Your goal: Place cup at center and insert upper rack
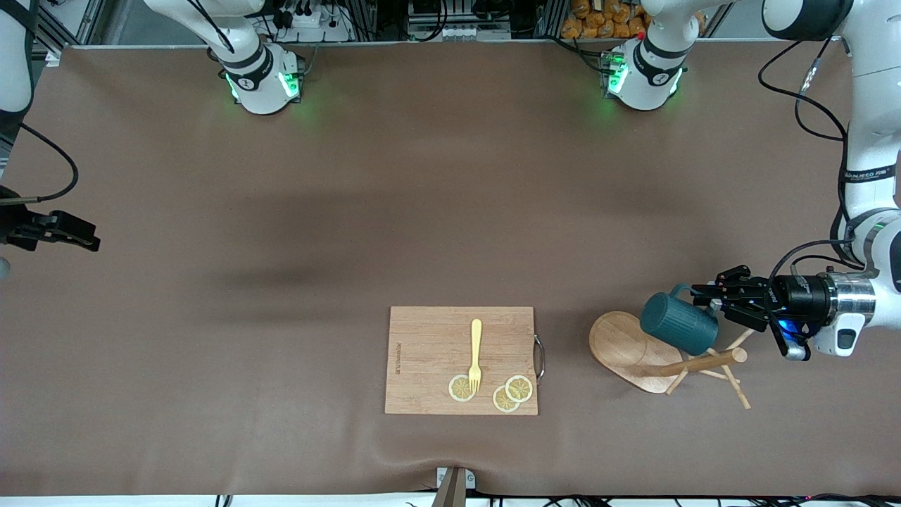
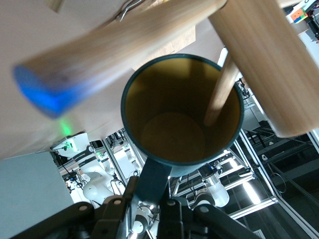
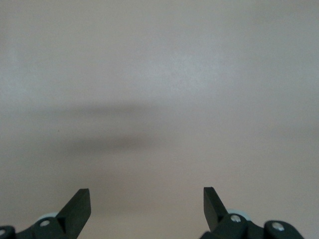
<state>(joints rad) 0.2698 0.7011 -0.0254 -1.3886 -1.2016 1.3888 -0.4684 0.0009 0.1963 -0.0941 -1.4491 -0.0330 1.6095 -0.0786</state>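
The dark teal cup (image 1: pixel 677 324) is tipped on its side in the air over the upper rack (image 1: pixel 623 348), a wooden mug tree standing upright toward the left arm's end of the table. My left gripper (image 1: pixel 704 292) is shut on the cup's handle (image 2: pixel 152 181). In the left wrist view the cup's tan inside (image 2: pixel 172 139) faces the camera, a thin peg (image 2: pixel 222 92) crosses its mouth and the rack's thick post (image 2: pixel 264 64) runs beside it. My right gripper (image 1: pixel 79 236) waits open and empty over bare table (image 3: pixel 147 199) at the right arm's end.
A rectangular wooden cutting board (image 1: pixel 429 338) lies near the table's middle, close to the front camera. It carries a yellow fork (image 1: pixel 476 352) and three lemon slices (image 1: pixel 512 393). A metal handle (image 1: pixel 540 358) sticks out of the board's edge toward the rack.
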